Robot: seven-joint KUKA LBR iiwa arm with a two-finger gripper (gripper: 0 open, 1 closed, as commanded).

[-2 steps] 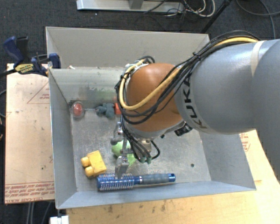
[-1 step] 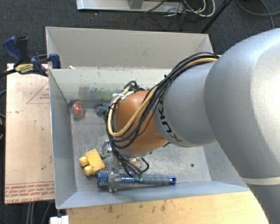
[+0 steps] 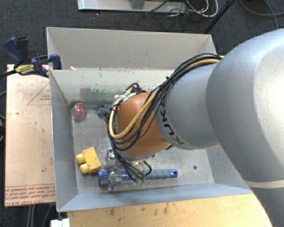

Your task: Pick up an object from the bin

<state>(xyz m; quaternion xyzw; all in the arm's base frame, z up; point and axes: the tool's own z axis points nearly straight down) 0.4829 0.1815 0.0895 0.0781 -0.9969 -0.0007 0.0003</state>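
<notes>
Blue rod-like thing (image 3: 165,174), beside front wall (image 3: 189,195), jaws perhaps touching it

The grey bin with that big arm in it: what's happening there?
A robot arm reaches into the grey metal bin from the right. Its gripper is down near the front wall, over a small blue thing beside a yellow block. A blue stick lies right of it. Whether it has gripped anything cannot be seen.

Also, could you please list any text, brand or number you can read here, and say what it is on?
"UK": black letters on the grey robot arm, cut off by its orange wrist cover.
Yellow plastic block and blue pen-like stick: no lettering can be made out.
</notes>
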